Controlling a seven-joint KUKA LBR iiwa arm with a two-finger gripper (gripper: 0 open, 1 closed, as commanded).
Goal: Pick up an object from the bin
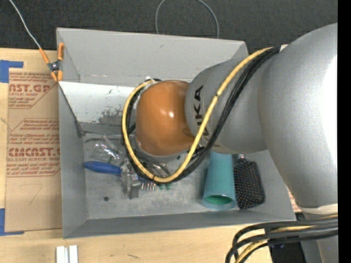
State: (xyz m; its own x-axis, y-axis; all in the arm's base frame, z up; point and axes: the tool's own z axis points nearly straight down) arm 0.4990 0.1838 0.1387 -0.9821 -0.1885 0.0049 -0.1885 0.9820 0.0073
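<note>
My gripper [131,186] pokes out from under the arm's orange cover, low over the bin floor at the front left. A blue handle-like thing [102,167] lies just to its left, one end almost at the gripper. Behind that lies a crumpled clear plastic piece [105,147]. A small coiled metal part [148,186] and a green bit [165,187] show right beside the gripper, half hidden by the arm.
A teal cylinder [219,182] lies at the front right with its open end towards the front wall. A black brush [248,184] rests beside it on the right. The arm covers the middle and right of the bin.
</note>
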